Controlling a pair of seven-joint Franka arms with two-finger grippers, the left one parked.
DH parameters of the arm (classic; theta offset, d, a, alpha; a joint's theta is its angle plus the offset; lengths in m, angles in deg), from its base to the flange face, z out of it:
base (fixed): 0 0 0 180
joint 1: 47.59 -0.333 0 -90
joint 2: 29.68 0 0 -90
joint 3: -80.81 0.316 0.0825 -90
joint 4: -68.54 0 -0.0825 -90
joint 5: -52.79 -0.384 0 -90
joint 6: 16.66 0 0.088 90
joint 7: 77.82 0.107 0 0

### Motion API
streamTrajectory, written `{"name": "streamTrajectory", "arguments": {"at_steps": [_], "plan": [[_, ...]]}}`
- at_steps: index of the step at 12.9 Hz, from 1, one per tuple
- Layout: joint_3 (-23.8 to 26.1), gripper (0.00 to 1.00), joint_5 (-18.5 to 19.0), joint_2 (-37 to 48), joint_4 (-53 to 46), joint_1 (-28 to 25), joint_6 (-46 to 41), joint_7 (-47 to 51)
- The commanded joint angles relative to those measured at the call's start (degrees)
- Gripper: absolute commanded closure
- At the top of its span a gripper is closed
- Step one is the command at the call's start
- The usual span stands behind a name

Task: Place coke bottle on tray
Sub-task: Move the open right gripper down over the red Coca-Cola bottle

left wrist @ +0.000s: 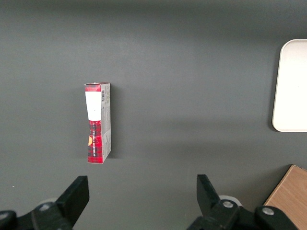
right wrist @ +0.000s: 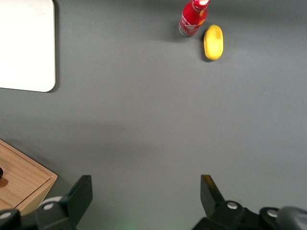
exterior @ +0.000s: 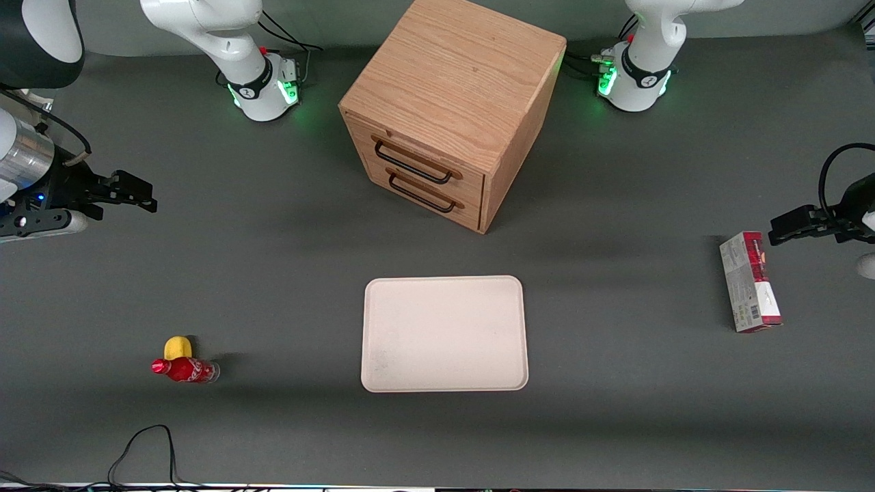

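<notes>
Grey tabletop (exterior: 273, 287) | gripper (right wrist: 146, 191) spread wide, high, well away from coke bottle (exterior: 184, 370) | bottle lying beside lemon (exterior: 178, 347) | could roll or nudge lemon | tray (exterior: 444, 333) bare

The tray (exterior: 444, 334) is lying on the bench (exterior: 287, 273), nearer the front camera than the cabinet (exterior: 451, 113). The coke bottle (exterior: 186, 370) is resting toward the working arm's end, beside the lemon (exterior: 178, 347). The gripper (exterior: 133, 193) is hanging above the bench there, jaws apart, while the carton (exterior: 749, 281) is lying toward the parked arm's end.
</notes>
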Motion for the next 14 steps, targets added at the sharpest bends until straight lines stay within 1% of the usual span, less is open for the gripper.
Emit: {"name": "streamTrajectory", "arguments": {"at_steps": [1, 4, 5, 6, 7, 8, 10, 12, 13, 14], "plan": [[-1.22, 0.0, 0.37, -0.83, -2.16, 0.1, -1.1, -0.31], [-1.4, 0.0, 0.46, -0.83, -2.43, 0.45, -1.1, -0.39], [-2.27, 0.0, 0.37, -1.09, -2.86, 0.62, -1.1, -0.39], [-2.71, 0.0, 0.37, -2.83, -5.3, 0.71, -1.18, -0.83], [-2.89, 0.0, 0.63, -6.16, -9.94, 1.15, -2.75, -1.01], [-3.16, 0.0, 0.72, -11.15, -16.59, 2.11, -4.51, -1.18], [-3.16, 0.0, 0.55, -23.09, -31.26, 4.3, -8.46, -1.19], [-2.72, 0.0, 0.46, -34.0, -44.2, 5.02, -9.09, -1.1], [-2.55, 0.0, 0.2, -37.97, -48.17, 5.28, -8.92, -1.1], [-2.46, 0.0, 0.2, -39.14, -49.0, 5.28, -8.31, -1.01]]}}
